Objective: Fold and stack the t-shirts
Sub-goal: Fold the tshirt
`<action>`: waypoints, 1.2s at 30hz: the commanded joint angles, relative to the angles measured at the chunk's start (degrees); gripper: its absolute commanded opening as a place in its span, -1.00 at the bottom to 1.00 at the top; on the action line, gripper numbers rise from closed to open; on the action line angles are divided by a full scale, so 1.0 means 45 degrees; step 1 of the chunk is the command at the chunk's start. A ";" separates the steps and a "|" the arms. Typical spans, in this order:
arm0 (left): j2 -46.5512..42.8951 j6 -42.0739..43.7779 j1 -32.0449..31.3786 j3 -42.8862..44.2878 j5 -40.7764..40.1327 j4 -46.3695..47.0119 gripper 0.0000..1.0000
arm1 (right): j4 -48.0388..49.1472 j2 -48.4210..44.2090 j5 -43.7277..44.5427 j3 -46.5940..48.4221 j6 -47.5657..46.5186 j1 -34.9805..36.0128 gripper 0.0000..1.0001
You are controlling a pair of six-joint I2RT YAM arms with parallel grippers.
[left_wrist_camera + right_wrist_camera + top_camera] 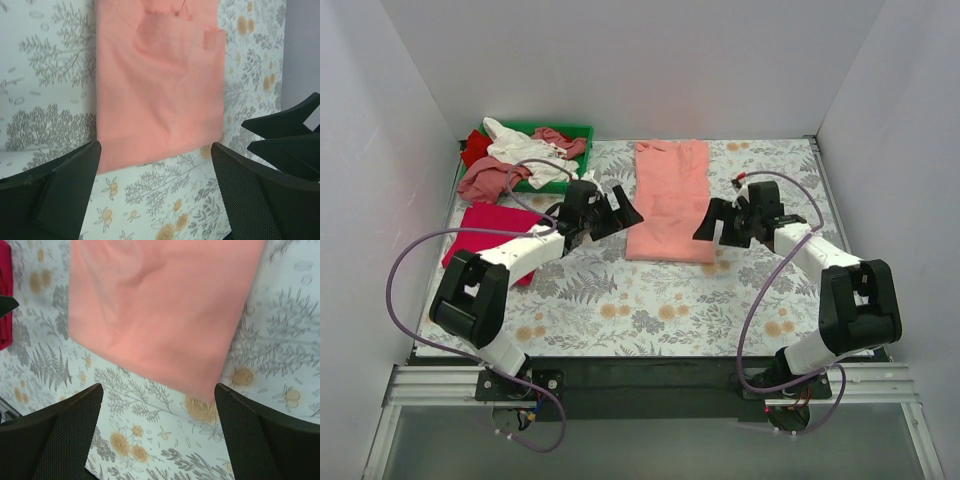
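A salmon-pink cloth t-shirt [668, 200], folded long, lies flat on the floral-patterned bench [650, 300]. The left hand [625, 208] and right hand [708, 222] flank it, both spread wide and empty.

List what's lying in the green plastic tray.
A crumpled white cloth tee, a dusty-rose tee and a red tee. They fill the green plastic tray; anything beneath is hidden.

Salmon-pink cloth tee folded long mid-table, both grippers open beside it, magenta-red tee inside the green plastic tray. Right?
One slip: the magenta-red cloth tee lies on the table beside the green plastic tray, not in it, as the top external view shows. Rest stands.
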 commanded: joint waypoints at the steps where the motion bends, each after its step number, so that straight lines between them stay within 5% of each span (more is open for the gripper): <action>1: -0.0541 -0.0320 -0.0132 -0.1268 0.0341 0.0389 0.84 | 0.1064 -0.0348 -0.0612 -0.1225 0.0220 0.0149 0.95; 4: -0.0366 -0.0418 -0.0132 -0.1738 0.0594 0.0451 0.83 | 0.1084 -0.0291 -0.0535 -0.1636 0.0278 0.0150 0.86; 13: 0.0687 -0.0751 -0.0366 -0.2130 0.0498 0.0627 0.12 | 0.1065 0.0801 0.0480 -0.1715 0.0473 0.0169 0.20; 19: 0.1313 -0.0712 -0.0424 -0.2111 0.0323 0.0451 -0.23 | 0.1084 0.1466 0.0715 -0.1598 0.0376 0.0130 0.11; 25: 0.1860 -0.0673 -0.0502 -0.1935 0.0068 0.0295 -0.33 | 0.1045 0.1897 0.0989 -0.1578 0.0395 0.0150 -0.03; 27: 0.2171 -0.0634 -0.0541 -0.1780 0.0126 0.0275 -0.52 | 0.1065 0.2014 0.0814 -0.1501 0.0376 0.0150 -0.13; 29: 0.2348 -0.0517 -0.0542 -0.1643 0.0166 0.0217 -1.00 | 0.1026 0.2073 0.0599 -0.1461 0.0337 0.0150 -0.39; 36: 0.1512 -0.0164 -0.1322 -0.2401 -0.0790 0.0568 -1.00 | 0.0227 0.1293 0.0364 -0.1987 -0.0053 0.0150 -0.80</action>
